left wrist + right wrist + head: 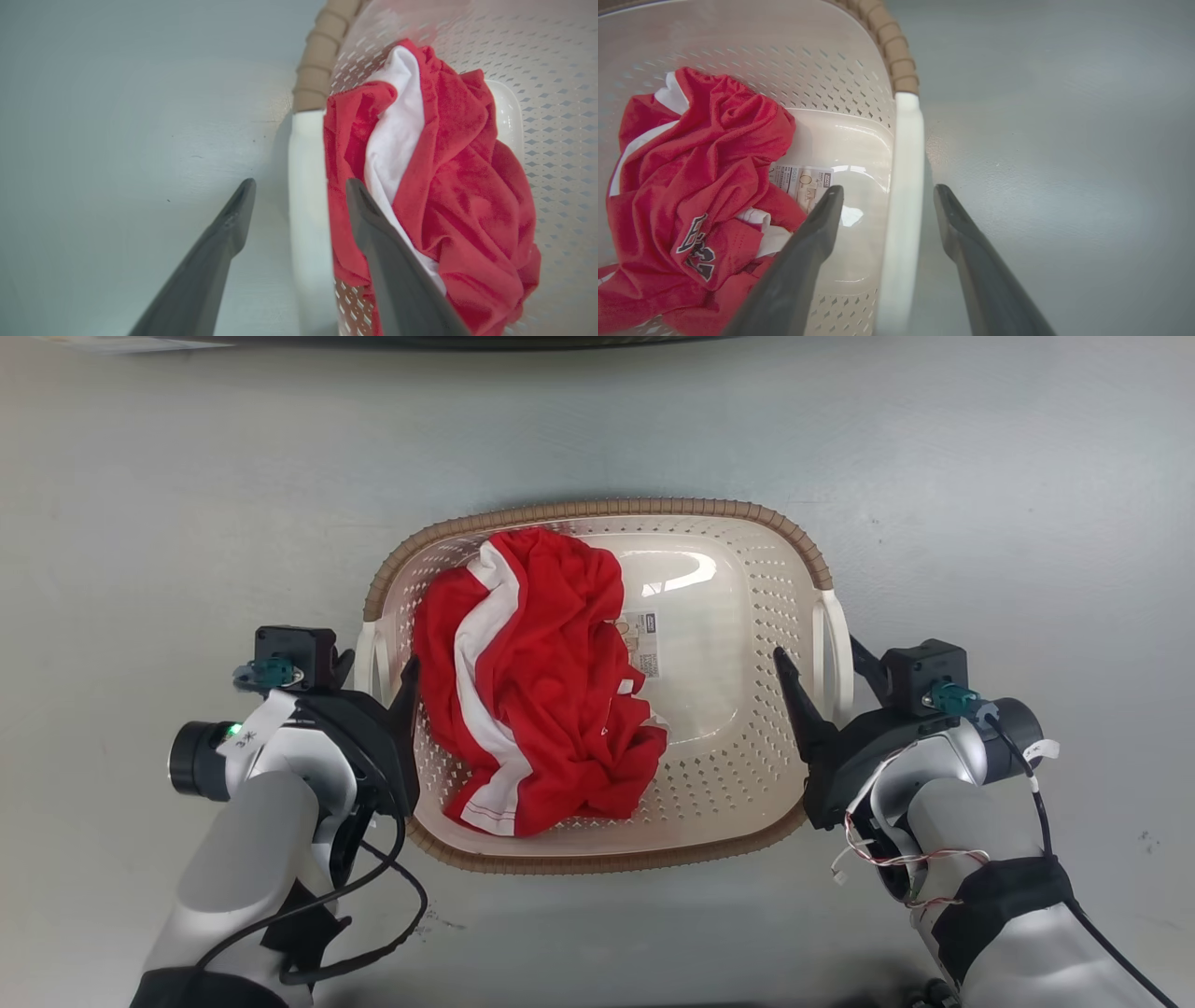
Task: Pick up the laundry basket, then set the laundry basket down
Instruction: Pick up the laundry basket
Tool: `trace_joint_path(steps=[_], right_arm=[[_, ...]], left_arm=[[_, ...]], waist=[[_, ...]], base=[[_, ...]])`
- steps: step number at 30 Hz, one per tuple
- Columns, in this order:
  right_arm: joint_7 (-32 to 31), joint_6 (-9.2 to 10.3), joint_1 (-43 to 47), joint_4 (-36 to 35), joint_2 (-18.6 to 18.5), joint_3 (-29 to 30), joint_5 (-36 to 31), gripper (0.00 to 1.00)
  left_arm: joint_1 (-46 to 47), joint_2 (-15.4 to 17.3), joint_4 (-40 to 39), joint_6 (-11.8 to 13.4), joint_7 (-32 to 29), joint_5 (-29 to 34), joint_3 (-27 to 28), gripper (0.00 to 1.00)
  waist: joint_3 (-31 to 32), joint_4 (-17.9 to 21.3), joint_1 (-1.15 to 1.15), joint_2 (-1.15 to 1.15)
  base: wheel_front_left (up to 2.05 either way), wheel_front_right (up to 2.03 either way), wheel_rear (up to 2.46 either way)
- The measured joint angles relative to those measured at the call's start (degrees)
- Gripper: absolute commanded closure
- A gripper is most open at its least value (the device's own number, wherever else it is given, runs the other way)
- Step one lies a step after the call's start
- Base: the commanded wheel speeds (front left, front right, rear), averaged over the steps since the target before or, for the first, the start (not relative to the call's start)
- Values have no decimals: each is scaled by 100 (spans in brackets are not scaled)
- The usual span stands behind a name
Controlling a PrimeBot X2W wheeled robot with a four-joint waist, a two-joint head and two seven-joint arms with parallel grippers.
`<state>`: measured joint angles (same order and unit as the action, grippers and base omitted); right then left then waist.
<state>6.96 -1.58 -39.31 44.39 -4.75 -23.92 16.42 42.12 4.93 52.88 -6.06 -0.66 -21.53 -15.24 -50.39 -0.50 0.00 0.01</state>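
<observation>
The laundry basket (607,510) sits on the grey floor, cream-white and perforated with a brown woven-look rim. A crumpled red and white shirt (541,681) lies in its left half, and a label (644,644) shows on the bare base. My left gripper (378,663) is open, one finger inside the basket wall and one outside, straddling the white left handle (306,186). My right gripper (815,649) is open and straddles the white right handle (903,186) the same way. In both wrist views a gap shows between the fingers and the handle.
Grey floor (980,523) surrounds the basket on all sides. A dark edge (448,342) runs along the top of the head view. Loose cables (392,887) hang from both forearms near the basket's front rim.
</observation>
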Motion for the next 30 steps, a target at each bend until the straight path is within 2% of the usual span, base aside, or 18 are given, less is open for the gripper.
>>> trace_joint_path(steps=[1,2,4,17,30], right_arm=[[-51,-30,-27,63,4,-5,2,17],[-68,-65,-43,109,8,-12,9,100],[-132,-115,-85,229,16,-24,30,100],[-135,-245,-248,764,78,-18,249,100],[-382,-403,-572,1373,115,-80,416,100]], left_arm=[[27,-7,73,-1,-45,-11,-2,0],[53,-18,141,-2,-81,-18,-1,41],[111,-44,259,-7,-120,-54,5,100],[330,-220,826,-57,-176,-272,-33,100],[543,-323,1338,-108,-465,-527,-42,100]], waist=[[-4,-6,0,0],[-7,-10,0,0],[-9,-15,0,0],[136,-33,0,-1],[630,-17,0,-1]], base=[[0,0,0],[0,0,0],[0,0,0],[0,0,0],[0,0,0]])
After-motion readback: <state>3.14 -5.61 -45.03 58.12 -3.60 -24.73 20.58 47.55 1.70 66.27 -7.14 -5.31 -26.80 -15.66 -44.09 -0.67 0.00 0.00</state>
